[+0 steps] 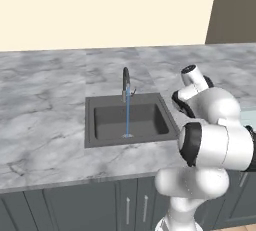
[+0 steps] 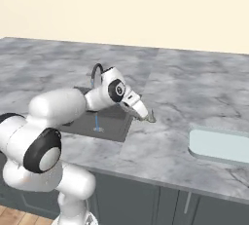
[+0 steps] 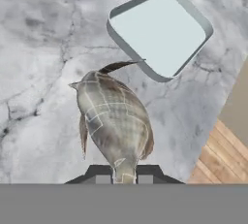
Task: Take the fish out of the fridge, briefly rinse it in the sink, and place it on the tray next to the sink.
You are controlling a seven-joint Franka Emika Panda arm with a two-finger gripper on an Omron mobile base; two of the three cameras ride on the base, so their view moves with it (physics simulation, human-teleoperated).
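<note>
My gripper (image 2: 147,116) is shut on the fish (image 2: 151,118), a slim silvery-grey body that hangs over the marble worktop just right of the sink (image 2: 118,125). In the hand view the fish (image 3: 114,121) sticks out from between the finger tips (image 3: 102,178), its tail towards the tray (image 3: 160,31). The pale blue-green tray (image 2: 220,144) lies flat on the worktop to the right, apart from the fish. The dark grey sink (image 1: 90,125) has water running from its black tap (image 1: 126,82). The fridge is out of view.
Grey marble worktop (image 1: 45,105) stretches on both sides of the sink, with dark cabinet fronts (image 1: 75,205) under its front edge. A cream wall (image 1: 100,10) stands behind. Wooden floor (image 3: 218,155) lies past the counter edge.
</note>
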